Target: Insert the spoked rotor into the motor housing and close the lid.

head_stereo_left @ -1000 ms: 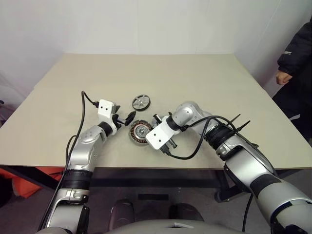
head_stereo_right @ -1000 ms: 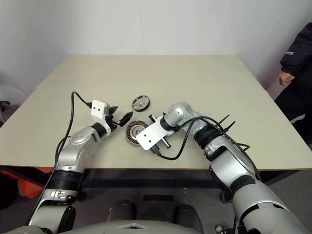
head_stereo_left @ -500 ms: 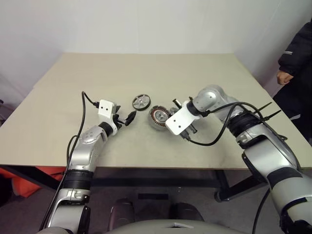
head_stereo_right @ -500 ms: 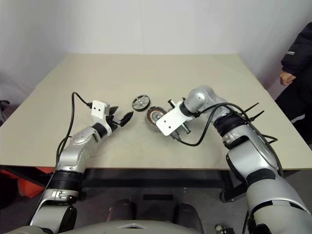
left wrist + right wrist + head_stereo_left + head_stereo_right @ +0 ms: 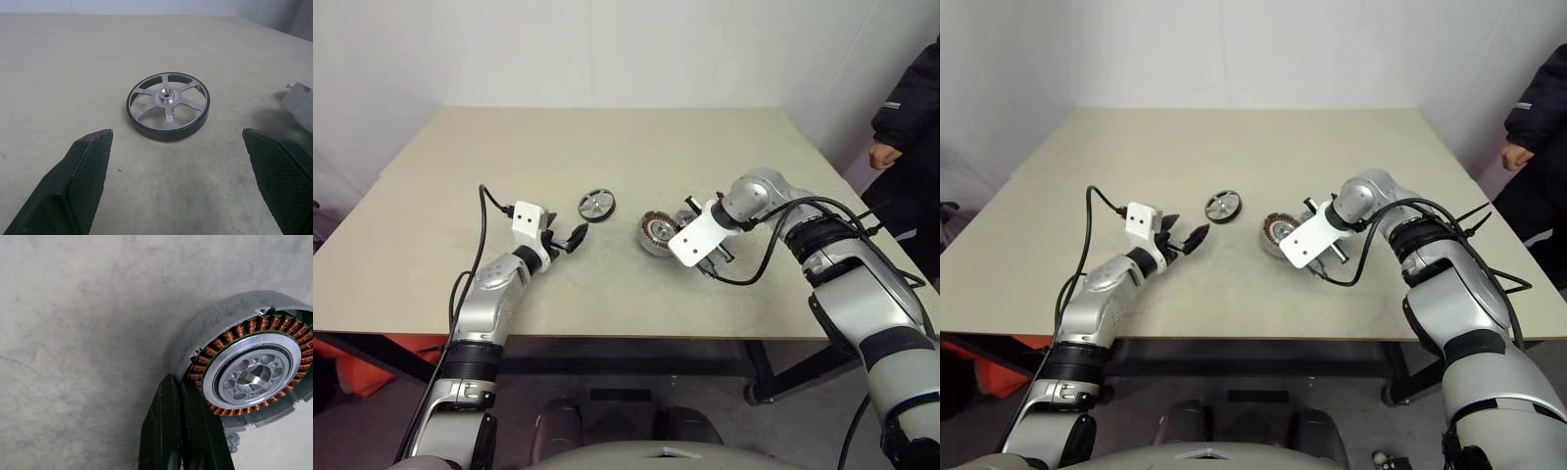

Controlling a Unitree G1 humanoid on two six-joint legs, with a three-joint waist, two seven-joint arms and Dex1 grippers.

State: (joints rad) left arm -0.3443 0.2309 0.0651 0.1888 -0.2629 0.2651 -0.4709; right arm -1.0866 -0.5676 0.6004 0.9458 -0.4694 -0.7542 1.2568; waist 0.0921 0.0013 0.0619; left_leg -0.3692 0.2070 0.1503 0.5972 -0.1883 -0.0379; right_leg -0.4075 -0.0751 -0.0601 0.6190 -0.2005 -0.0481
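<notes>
Now the right gripper [image 5: 183, 431], its black fingers closed on the thin rim, has carried the squat silver housing with copper windings [image 5: 658, 233] rightward, so the dark-rimmed spoked rotor [image 5: 596, 205] lies at ten o'clock from it, before the wide-open, empty left gripper [image 5: 570, 238].

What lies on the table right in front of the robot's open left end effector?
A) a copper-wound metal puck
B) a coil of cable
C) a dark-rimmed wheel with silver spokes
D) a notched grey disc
C: the left end effector stands open, and the spoked rotor lies flat on the table ahead of it, untouched.
</notes>
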